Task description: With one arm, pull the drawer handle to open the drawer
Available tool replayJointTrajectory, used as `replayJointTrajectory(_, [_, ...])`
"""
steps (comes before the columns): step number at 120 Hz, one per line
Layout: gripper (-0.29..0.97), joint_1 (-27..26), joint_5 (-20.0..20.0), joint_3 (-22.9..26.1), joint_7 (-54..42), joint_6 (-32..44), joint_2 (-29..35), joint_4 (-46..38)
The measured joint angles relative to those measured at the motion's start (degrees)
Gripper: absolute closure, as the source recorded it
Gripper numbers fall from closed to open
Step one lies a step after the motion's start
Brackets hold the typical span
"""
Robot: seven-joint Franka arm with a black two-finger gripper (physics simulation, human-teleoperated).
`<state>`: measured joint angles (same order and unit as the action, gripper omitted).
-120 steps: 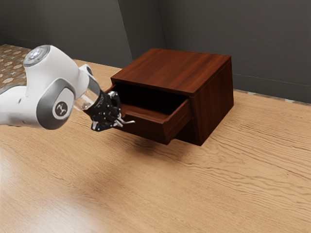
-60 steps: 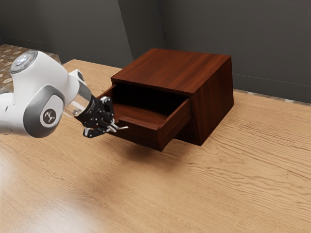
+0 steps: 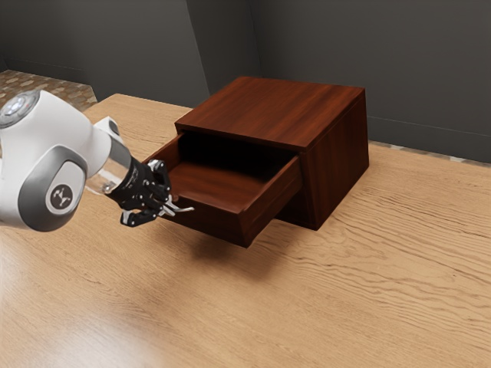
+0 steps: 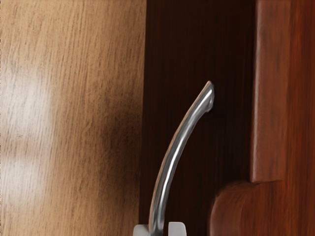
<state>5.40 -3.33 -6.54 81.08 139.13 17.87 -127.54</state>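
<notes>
Exterior view: the dark wooden cabinet [image 3: 285, 115] sits on the light wooden table [image 3: 322, 291], a little toward one o'clock from the frame's centre. Its single drawer [image 3: 230, 195] stands partly out of the carcass, projecting toward eight o'clock. The hollow inside is open to view, and a dark gap lies between the drawer's rear and the cabinet top. The drawer handle [image 3: 182, 207], a slim curved metal bar, is fixed to the drawer front and points toward eight o'clock. The black gripper [image 3: 157, 202] is clamped narrowly on it, one finger to each side of the bar. The white and grey arm [image 3: 54, 172] enters at nine o'clock of the frame and lies low over the tabletop. The drawer's underside hangs above the table and casts a soft shadow [image 3: 219, 245] on the grain at six o'clock of the drawer front. A dark grey wall [image 3: 399, 54] rises behind the cabinet from ten to two o'clock. A strip of patterned floor [image 3: 46, 83] shows at ten o'clock beyond the table edge. Wrist view: the handle [image 4: 179, 147] curves away from the hand across the dark drawer front [image 4: 226, 73]. Two pale fingertips [image 4: 177, 229] press its near end from both sides. The table [image 4: 69, 123] shows beside the drawer front.
</notes>
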Motion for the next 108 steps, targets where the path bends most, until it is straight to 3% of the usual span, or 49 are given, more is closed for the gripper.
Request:
replayJointTrajectory(66, [0.54, -1.9, 0.1, -0.4, -0.7, -0.3, 4.3, -1.3])
replayJointTrajectory(82, [0.31, -1.7, 0.3, -0.8, -0.5, -9.0, 3.7, 6.4])
replayJointTrajectory(95, [0.20, -1.6, 0.3, -1.2, -0.5, -23.9, -3.7, 23.8])
replayJointTrajectory(108, [0.13, -1.8, 0.4, -1.0, -0.4, -35.1, -10.3, 35.1])
